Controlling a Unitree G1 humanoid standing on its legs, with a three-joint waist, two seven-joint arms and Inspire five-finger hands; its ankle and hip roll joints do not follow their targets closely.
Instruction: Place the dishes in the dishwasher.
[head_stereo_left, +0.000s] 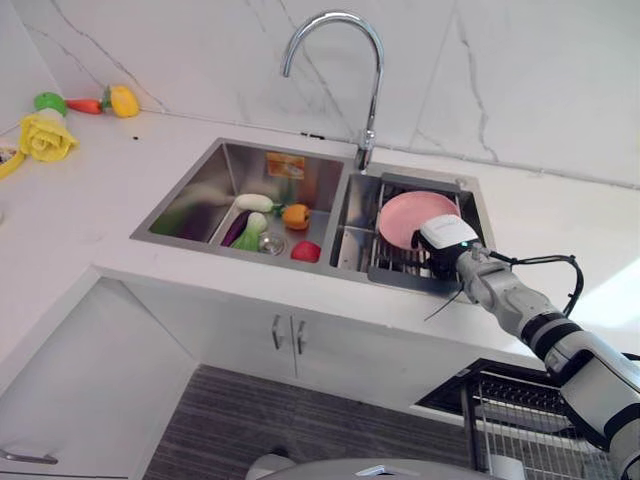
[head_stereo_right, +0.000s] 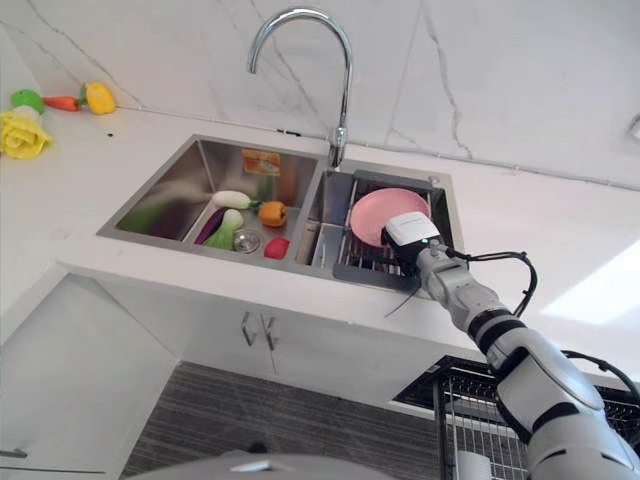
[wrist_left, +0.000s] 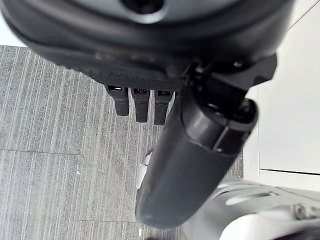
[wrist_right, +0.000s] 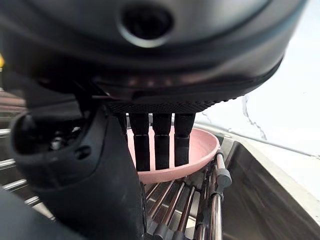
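Looking down through the left eye view, you see the pink plate (head_stereo_left: 412, 217) lying tilted on the wire rack (head_stereo_left: 395, 258) in the sink's right basin (head_stereo_left: 352, 235), under the faucet (head_stereo_left: 345, 70). Your right hand (head_stereo_left: 447, 245) sits at the plate's near edge. Toy vegetables (head_stereo_left: 262, 222) lie in the left basin, and more toys (head_stereo_left: 60, 118) rest on the white surface (head_stereo_left: 90, 200) at far left. A dishwasher rack (head_stereo_left: 520, 420) shows at lower right.

From the left wrist view, your left hand (wrist_left: 150, 75) hangs over grey floor (wrist_left: 55, 140), fingers straight, holding nothing.

From the right wrist view, your right hand's fingers (wrist_right: 162, 140) point mostly sideways in front of the plate, thumb apart, not closed on it.
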